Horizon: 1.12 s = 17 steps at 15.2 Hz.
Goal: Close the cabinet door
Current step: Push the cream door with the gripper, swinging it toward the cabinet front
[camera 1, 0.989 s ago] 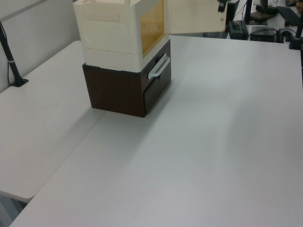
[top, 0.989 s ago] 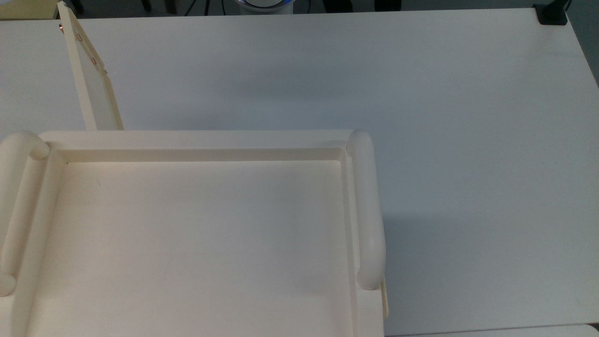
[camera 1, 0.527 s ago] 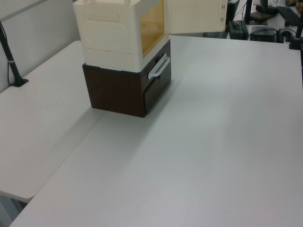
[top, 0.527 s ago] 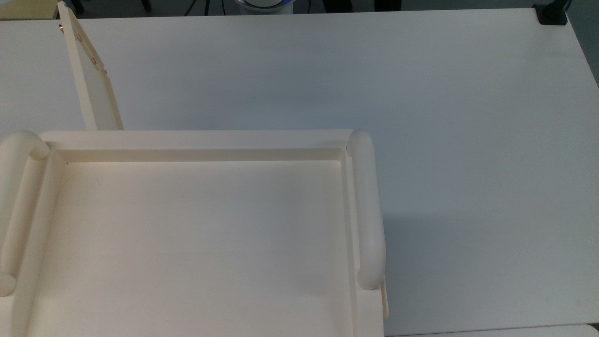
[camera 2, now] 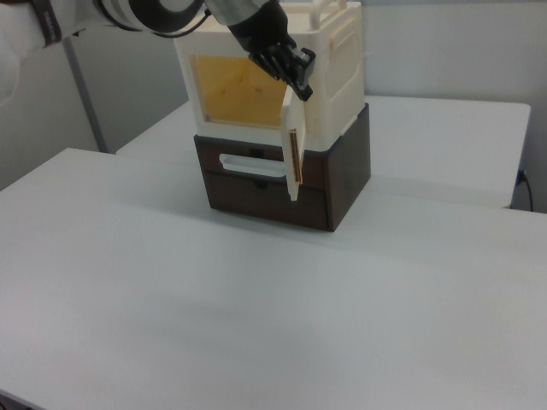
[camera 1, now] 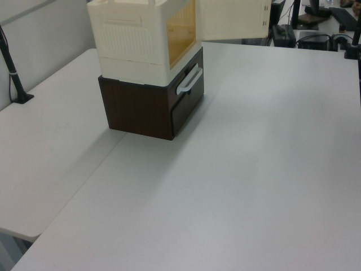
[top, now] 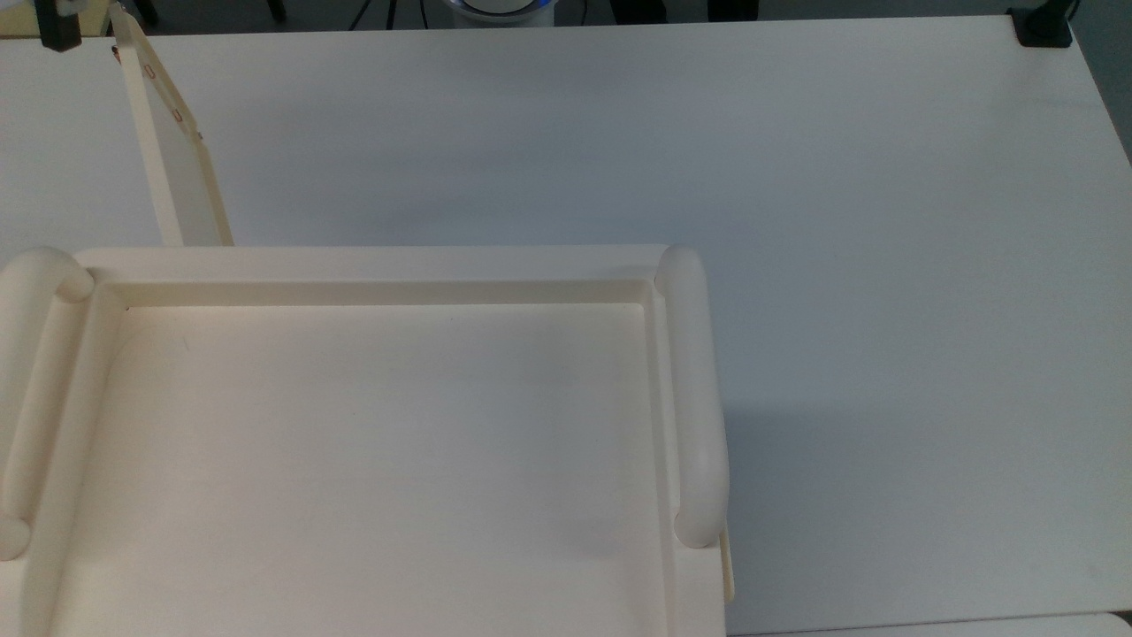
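The cream cabinet [top: 371, 264] fills the lower left of the top view, with its recessed top and thick rails. It stands on a dark unit in the left view [camera 1: 135, 39] and the right view [camera 2: 338, 68]. The cabinet door [top: 172, 159] stands wide open, swung out from the front; it shows flat in the left view [camera 1: 234, 20] and edge-on in the right view [camera 2: 295, 145]. The amber inside [camera 2: 235, 90] is exposed. My gripper [camera 2: 301, 81] hangs at the door's upper outer edge. Its dark tip [top: 57, 31] shows just left of the door's far end in the top view.
Under the cabinet sits a dark brown drawer unit [camera 2: 342, 179] with a white bar handle [camera 1: 189, 80]. The white table [top: 707, 133] stretches wide in front of the door. A black clamp [top: 1044, 26] sits at a far corner, a black post [camera 1: 14, 73] at another edge.
A dark part of the gripper has come into the top view's upper left corner beside the door's far end. The door itself has not visibly moved.
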### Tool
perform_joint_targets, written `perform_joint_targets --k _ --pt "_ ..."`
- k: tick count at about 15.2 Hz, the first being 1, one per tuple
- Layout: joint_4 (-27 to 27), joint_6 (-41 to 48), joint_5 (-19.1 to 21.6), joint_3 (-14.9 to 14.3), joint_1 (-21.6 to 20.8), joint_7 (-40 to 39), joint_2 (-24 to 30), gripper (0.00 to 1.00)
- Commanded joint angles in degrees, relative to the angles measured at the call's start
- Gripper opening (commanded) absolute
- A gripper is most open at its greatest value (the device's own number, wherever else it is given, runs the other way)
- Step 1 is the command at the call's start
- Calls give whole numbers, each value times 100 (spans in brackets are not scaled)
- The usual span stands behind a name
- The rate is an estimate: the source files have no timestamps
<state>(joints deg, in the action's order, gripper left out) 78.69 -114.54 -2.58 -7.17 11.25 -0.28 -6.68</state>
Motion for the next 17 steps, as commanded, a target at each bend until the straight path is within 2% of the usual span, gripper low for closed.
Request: perform_joint_targets --k 1,5,10,12,17 --pt "67 -138 109 -39 -9 -200 35 0" --pt "163 -86 144 49 -96 -148 35 0" --pt "234 -42 153 58 -728 10 35 0" --pt "217 -103 170 58 -921 526 26 0" --pt "217 -234 179 75 -1177 784 -193 0"
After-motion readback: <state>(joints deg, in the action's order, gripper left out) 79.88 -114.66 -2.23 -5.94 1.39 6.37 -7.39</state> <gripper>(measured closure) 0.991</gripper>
